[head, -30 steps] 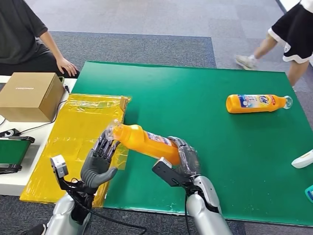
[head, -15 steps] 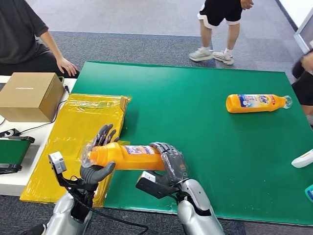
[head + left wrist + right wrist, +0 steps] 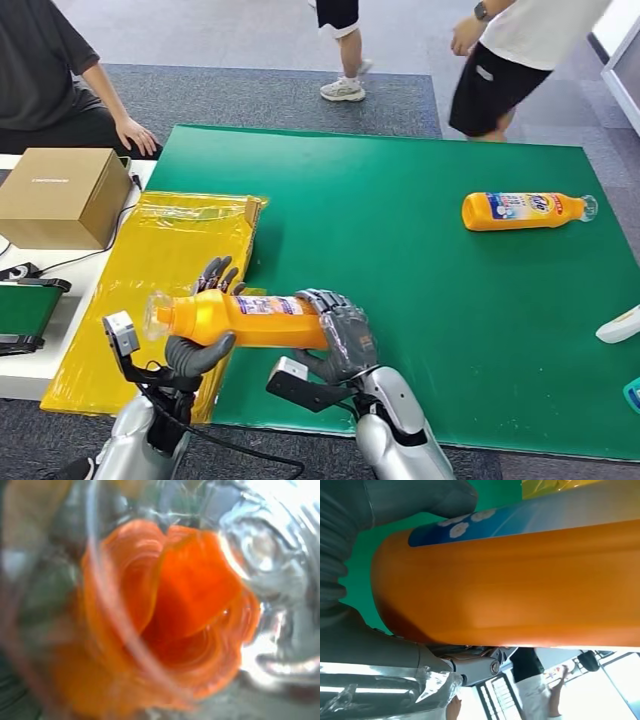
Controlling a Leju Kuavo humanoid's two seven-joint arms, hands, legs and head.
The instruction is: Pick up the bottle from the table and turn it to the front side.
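**Orange bottle held level over the near edge of the tabletop**

While the right robot hand wraps its fingers around the base end of the orange bottle, the bottle lies almost horizontal in the air, above the near edge of the green tabletop. Its clear cap points to the robot's left, over the yellow plastic sheet. The left robot hand is under the neck part of the bottle, palm up, with the fingers spread behind the bottle; I cannot tell if it really grips. In the right wrist view, the orange body and a blue label edge are close to the camera. A second orange bottle lies on its side at the far right of the tabletop. A cardboard box stands on the white side table at the left, near a seated person.
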